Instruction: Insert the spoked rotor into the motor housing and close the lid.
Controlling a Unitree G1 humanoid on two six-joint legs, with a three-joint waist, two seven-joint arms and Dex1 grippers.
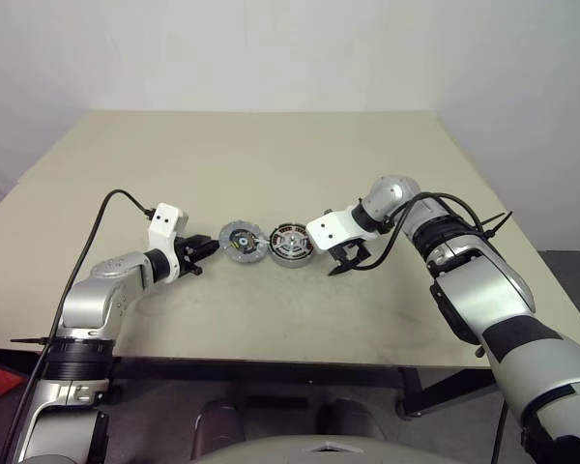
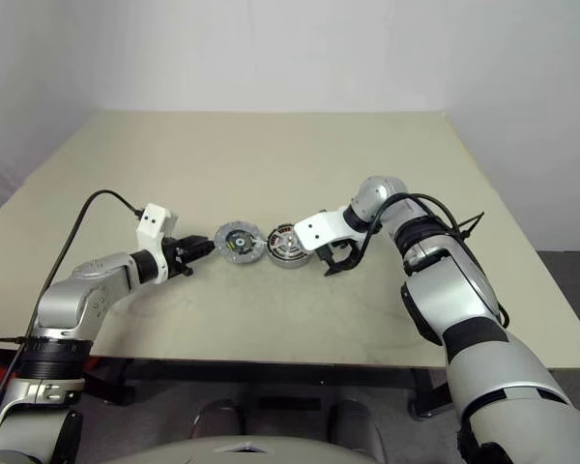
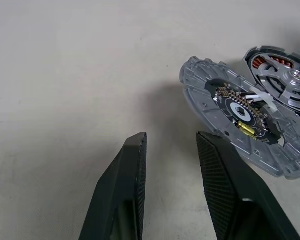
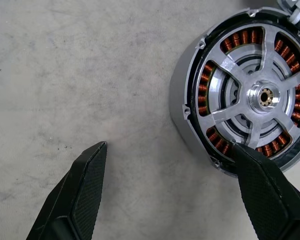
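- The spoked rotor [image 4: 260, 97] sits inside the motor housing [image 4: 182, 120], copper windings showing between its silver spokes.
- The right gripper [image 4: 172, 172] stands wide open, empty; one black fingertip overlaps the housing's rim.
- Bare grey table [image 4: 75, 70].

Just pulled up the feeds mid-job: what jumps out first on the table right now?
Two small round motor parts sit side by side in the middle of the table, between the two end effectors. The housing already has the spoked rotor seated in it, copper coils showing between the spokes, with the open right end effector beside it. The lid lies open, inside up, just ahead of the left end effector.
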